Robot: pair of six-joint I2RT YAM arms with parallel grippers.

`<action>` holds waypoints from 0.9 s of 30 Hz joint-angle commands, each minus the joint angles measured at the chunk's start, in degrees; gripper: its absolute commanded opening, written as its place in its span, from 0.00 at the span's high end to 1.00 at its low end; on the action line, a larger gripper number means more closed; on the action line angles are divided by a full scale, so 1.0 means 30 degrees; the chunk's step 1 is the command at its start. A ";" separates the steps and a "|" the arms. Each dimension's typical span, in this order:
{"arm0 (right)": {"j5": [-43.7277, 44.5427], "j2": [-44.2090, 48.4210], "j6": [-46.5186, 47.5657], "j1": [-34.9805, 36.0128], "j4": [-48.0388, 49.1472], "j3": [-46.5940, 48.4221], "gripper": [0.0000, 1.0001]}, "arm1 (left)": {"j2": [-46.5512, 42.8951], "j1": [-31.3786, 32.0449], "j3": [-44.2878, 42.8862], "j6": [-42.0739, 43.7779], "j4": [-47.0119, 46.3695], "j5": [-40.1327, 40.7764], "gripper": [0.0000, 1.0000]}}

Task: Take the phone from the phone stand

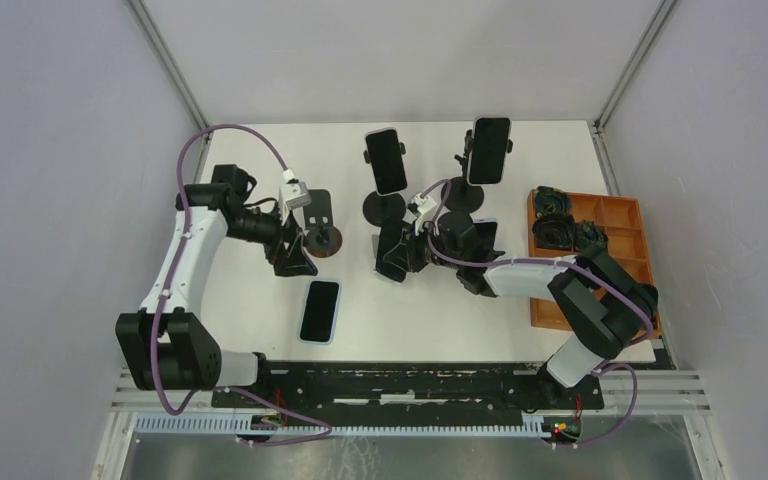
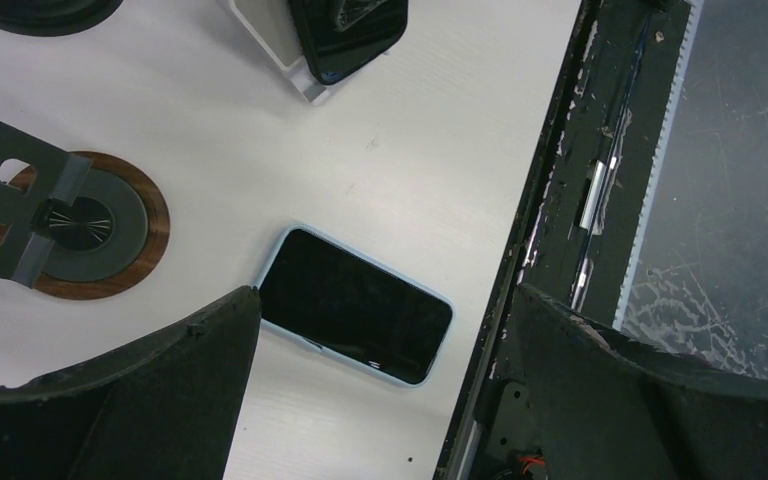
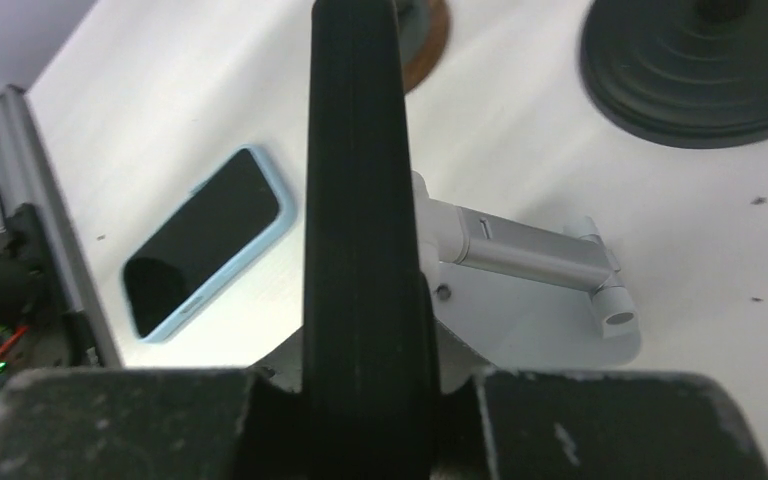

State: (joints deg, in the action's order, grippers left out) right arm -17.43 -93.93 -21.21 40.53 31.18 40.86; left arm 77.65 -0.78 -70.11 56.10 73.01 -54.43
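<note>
Right gripper (image 3: 365, 430) pinches the slim black phone (image 3: 355, 150) edge-on between its fingers — left gripper (image 2: 388, 300) spread wide open

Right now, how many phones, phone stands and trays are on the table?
Phones: 5
Phone stands: 4
Trays: 1
Total: 10

Taken from high behind the bases (image 1: 185, 360), looking down; from both wrists, close over the table (image 2: 410, 120); sharing the flat phone (image 1: 320, 311).
</note>
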 commanded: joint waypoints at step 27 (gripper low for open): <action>-0.8971 0.1771 -1.1708 0.3503 1.4422 0.3038 1.00 | -0.3978 0.1493 -0.1081 0.9914 0.3145 -0.3366 0.02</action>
State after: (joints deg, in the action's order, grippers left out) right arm -43.46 -88.86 -50.50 50.76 60.31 45.01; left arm 67.83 3.01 -71.13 80.36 80.09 -59.68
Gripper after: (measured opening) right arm 0.201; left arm 0.994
